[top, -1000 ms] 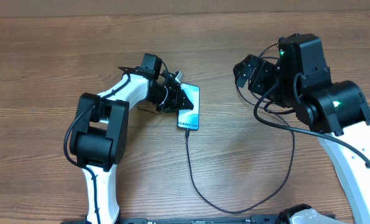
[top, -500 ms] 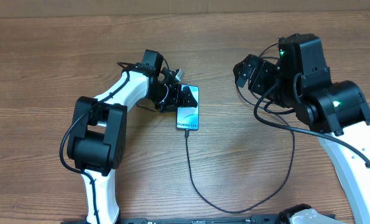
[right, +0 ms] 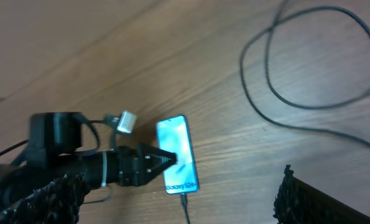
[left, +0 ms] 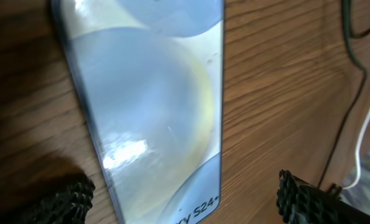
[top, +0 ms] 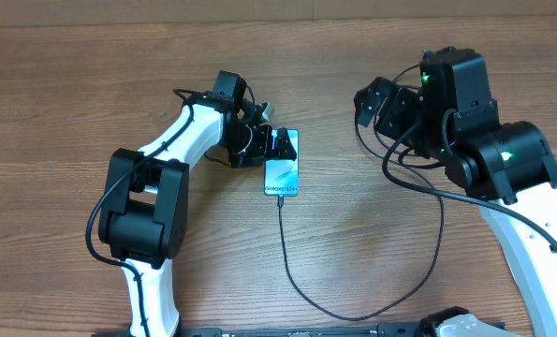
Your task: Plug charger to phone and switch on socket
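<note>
Both left fingers [left: 60, 202] and right fingers [right: 48, 199] are spread empty, the left flanking the phone [left: 153, 106] lying between them, with the charger [top: 282, 229] already joined to its end.

On my feed the phone [top: 283, 175] shows a light blue-teal screen with pale rounded swirls and small black lettering, dark round the edge. The cable [top: 287, 253] is black. The table [top: 72, 94] is brown wood — streaky grain throughout. The 2 arms [top: 166, 150] are white with black joints; green lights [top: 508, 156] glow on the right one.
</note>
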You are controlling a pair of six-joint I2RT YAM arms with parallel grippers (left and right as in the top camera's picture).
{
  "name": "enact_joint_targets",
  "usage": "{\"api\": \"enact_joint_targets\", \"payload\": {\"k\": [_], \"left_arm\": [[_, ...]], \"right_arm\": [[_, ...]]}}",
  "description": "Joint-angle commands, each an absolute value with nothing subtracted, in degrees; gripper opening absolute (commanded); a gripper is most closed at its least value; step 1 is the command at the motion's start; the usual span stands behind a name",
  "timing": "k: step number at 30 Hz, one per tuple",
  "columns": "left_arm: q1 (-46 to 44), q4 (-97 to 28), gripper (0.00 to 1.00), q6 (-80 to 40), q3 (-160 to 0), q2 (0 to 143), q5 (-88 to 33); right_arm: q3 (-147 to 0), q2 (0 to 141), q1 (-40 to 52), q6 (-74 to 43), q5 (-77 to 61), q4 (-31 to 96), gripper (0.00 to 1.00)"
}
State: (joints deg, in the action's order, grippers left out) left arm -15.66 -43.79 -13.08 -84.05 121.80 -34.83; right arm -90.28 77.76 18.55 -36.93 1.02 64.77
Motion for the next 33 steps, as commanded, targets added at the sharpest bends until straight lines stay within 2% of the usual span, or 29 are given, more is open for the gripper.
{"api": "enact_joint_targets", "payload": {"k": [1, 3, 4, 8, 13, 20, 27, 33], "left_arm": [[-14.68, -46.63, 1.0, -12.03, -81.58, 125.25, -21.85], [-14.09, -48.12, 1.0, -12.14, -81.6, 124.99, -21.85], [-13.72, -48.9, 1.0, -12.32, -81.6, 124.64, -21.8], [-11.66, -50.87, 1.0, -15.64, -81.6, 120.92, -18.81], [-7.46, -51.03, 1.0, -17.89, -81.6, 108.4, -12.86], [-1.96, -50.96, 1.0, -18.9, -81.6, 85.47, 1.43], [-1.48, -53.71, 1.0, -18.85, -81.6, 70.3, 12.73], [-1.48, -57.06, 1.0, -18.83, -81.6, 64.82, 17.12]], "right_arm": [[-90.02, 77.82, 16.4, -40.45, 5.19, 67.13, 1.0], [-90.02, 77.82, 14.26, -40.73, 6.46, 69.01, 1.0], [-90.02, 77.82, 12.86, -40.73, 6.68, 69.78, 0.97], [-90.02, 78.28, 5.34, -40.71, 6.63, 70.39, 0.7], [-90.02, 83.0, -6.39, -39.35, 6.59, 69.82, 0.36], [-90.08, 93.71, -18.48, -35.9, 1.41, 64.95, 0.21], [-90.08, 103.61, -25.93, -34.39, -1.87, 60.51, 0.17], [-90.08, 109.67, -28.27, -32.05, -6.22, 57.01, 0.17]]}}
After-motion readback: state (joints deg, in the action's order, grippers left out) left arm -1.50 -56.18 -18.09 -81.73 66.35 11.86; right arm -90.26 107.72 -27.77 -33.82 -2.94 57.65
